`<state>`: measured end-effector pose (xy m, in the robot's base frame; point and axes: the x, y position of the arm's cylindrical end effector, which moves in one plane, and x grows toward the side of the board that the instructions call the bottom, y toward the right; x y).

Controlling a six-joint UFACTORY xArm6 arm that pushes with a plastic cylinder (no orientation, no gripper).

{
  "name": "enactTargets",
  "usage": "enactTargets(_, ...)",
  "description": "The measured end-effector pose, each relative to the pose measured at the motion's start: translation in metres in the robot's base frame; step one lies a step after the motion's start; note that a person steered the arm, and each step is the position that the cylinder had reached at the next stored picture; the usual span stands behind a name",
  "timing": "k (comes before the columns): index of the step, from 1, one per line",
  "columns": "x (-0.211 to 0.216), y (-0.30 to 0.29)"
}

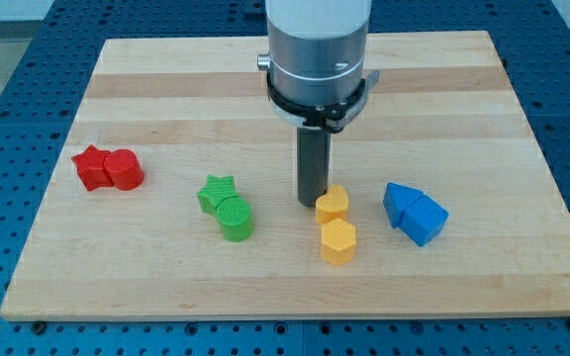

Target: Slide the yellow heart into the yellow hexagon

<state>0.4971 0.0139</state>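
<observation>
The yellow heart (332, 205) lies on the wooden board just above the yellow hexagon (336, 241), with a very small gap or light contact between them. My tip (312, 203) stands on the board right at the heart's left side, touching or nearly touching it. The rod hangs from the grey arm end (317, 54) at the view's top centre.
A green star (217, 191) and a green round block (235, 217) sit together to the tip's left. Two red blocks (107, 168) lie at the far left. Two blue blocks (415, 213) lie to the right of the heart. The board's bottom edge (295, 314) is close below the hexagon.
</observation>
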Motion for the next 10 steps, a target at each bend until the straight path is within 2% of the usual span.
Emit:
enactTargets(2, -0.053, -0.023)
enactTargets(3, -0.082, -0.01)
enactTargets(5, -0.073, 0.01)
enactTargets(6, -0.027, 0.01)
enactTargets(8, -0.025, 0.011)
enactTargets(9, 0.007, 0.014)
enactTargets(10, -0.005, 0.013)
